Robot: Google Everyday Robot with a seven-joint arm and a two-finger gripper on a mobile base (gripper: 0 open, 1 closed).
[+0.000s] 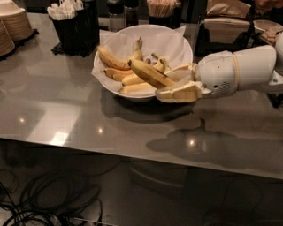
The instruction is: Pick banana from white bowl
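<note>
End effector [165, 84] apparently around banana [146, 72]

Dim counter, cluttered along its back edge

A glossy grey counter [66, 110] carries small bright light reflections near its front-left corner. Stacked tan plates [17, 24] sit at the back-left corner, with a black holder of white utensils [75, 31] beside them. Dark shakers [117, 13], a cup of thin sticks [161, 9] and brown napkins [223, 28] line the back edge. Below the front edge, black cables [48, 198] tangle on a dark floor. The gripper [166, 84] hangs over the counter's right half, clasping the banana [148, 73].
</note>
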